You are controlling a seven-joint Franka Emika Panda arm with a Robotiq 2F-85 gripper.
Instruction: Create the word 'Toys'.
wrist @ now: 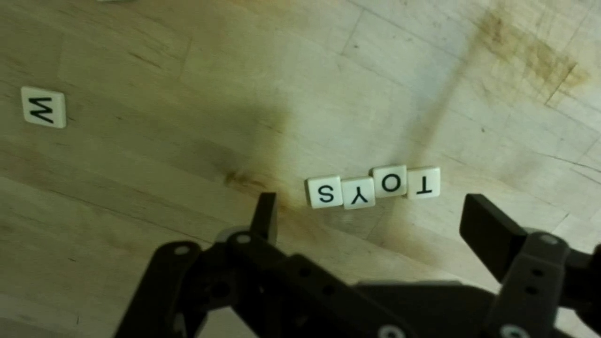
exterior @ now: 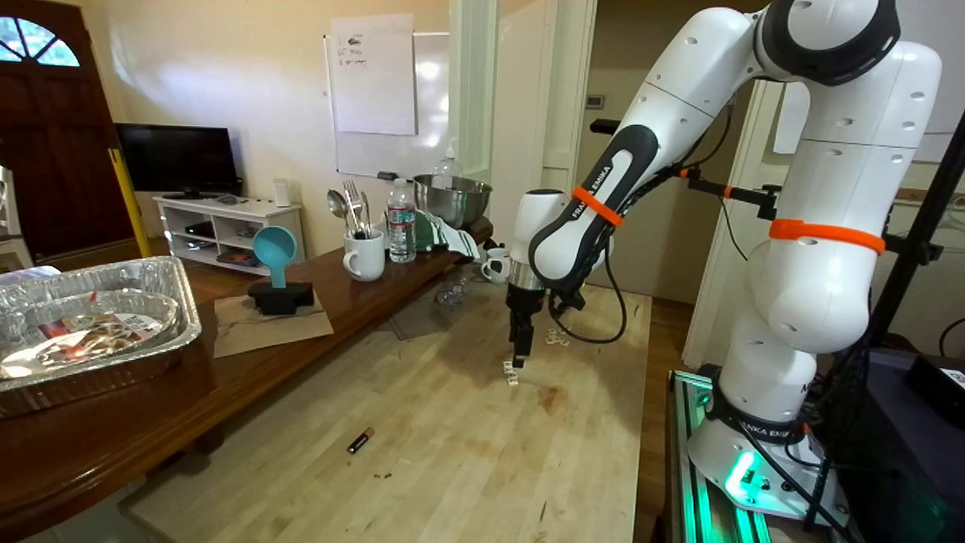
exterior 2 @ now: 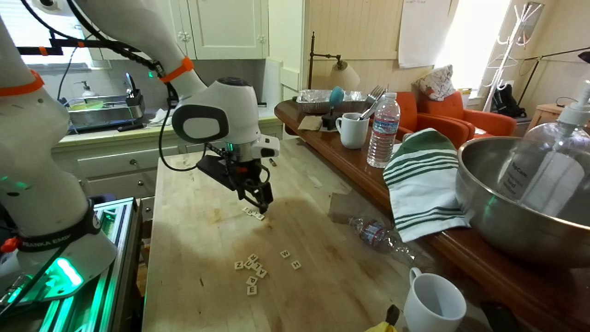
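The word 'Toys' lies on the wooden table as a row of small whitish letter tiles, upside down in the wrist view: T (wrist: 424, 182), O (wrist: 389, 180), Y (wrist: 358, 193) and S (wrist: 325, 191). The tiles sit side by side, and O stands a little out of line with Y. The row also shows in both exterior views (exterior: 510, 372) (exterior 2: 253, 213), too small to read there. My gripper (wrist: 371, 206) is open and empty, its fingers wide apart, with the row between and just beyond the fingertips. In both exterior views the gripper (exterior: 519, 362) (exterior 2: 262, 208) is low beside the row.
A loose W tile (wrist: 43, 107) lies apart from the row. Several more loose tiles (exterior 2: 251, 266) lie on the table, with an H tile (exterior 2: 296, 264). A battery (exterior: 360, 440), a clear plastic bottle (exterior 2: 375, 234) and a white mug (exterior 2: 435, 302) also stand or lie there. A raised dark wooden ledge (exterior: 264, 362) runs alongside.
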